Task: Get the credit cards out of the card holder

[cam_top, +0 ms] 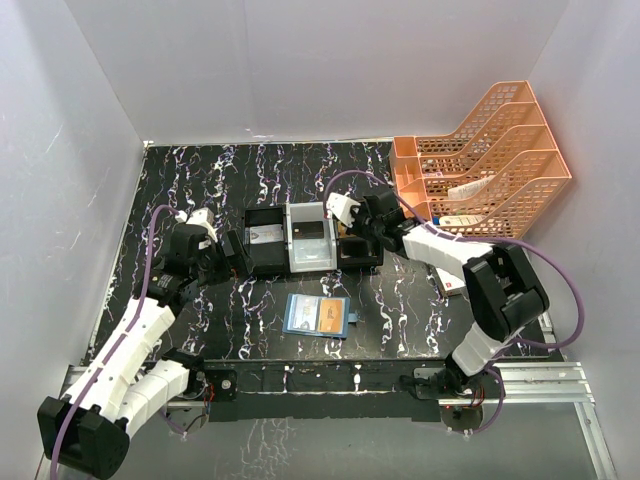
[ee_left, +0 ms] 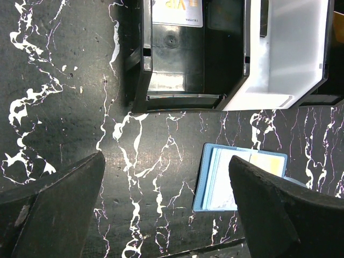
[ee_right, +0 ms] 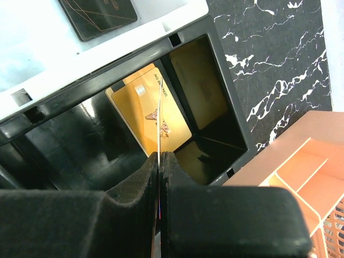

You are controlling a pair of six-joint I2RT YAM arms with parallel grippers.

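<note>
The blue card holder [cam_top: 317,315] lies open on the black marbled table, near the front middle. It also shows in the left wrist view [ee_left: 207,180], with pale cards [ee_left: 223,183] and a yellow one [ee_left: 267,163] in its pockets. My right gripper [ee_right: 160,156] [cam_top: 352,238] is shut on a thin card [ee_right: 159,121] seen edge-on. It holds the card over the tray's right black compartment, where a gold card [ee_right: 134,107] lies. A dark card [ee_right: 97,16] lies in the white middle compartment. My left gripper [ee_left: 166,161] [cam_top: 232,255] is open and empty, left of the holder.
The black-and-white three-compartment tray [cam_top: 268,262] stands at mid-table; its left compartment holds a pale card [ee_left: 177,11]. An orange file rack [cam_top: 490,150] stands at the back right. A white box with a red mark [cam_top: 452,284] lies under the right arm. White walls enclose the table.
</note>
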